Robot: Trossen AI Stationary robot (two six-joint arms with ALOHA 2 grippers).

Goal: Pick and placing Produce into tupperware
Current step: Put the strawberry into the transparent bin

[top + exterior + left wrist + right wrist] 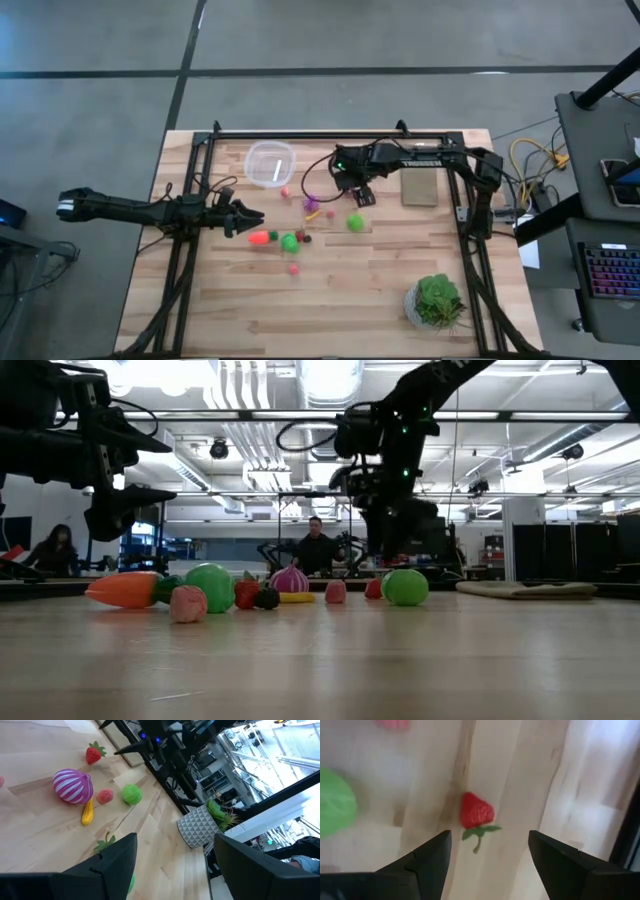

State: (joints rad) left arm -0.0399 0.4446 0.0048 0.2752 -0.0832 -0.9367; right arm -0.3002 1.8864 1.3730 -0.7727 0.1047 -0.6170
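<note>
Light butcher-block wooden table (350, 290), grey concrete floor, open office behind. Clear round plastic tupperware (270, 163) empty at back; toy produce (291, 241) mid-table. Right gripper (487, 852) open over red strawberry (476, 813). Left gripper (252, 217) open beside orange carrot (259, 238).

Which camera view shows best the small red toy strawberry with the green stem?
The right wrist view: the small red toy strawberry with green stem lies close, between the open right gripper fingers. The left wrist view shows it smaller; in the low view it is mostly hidden, and the high view does not show it clearly.
</note>
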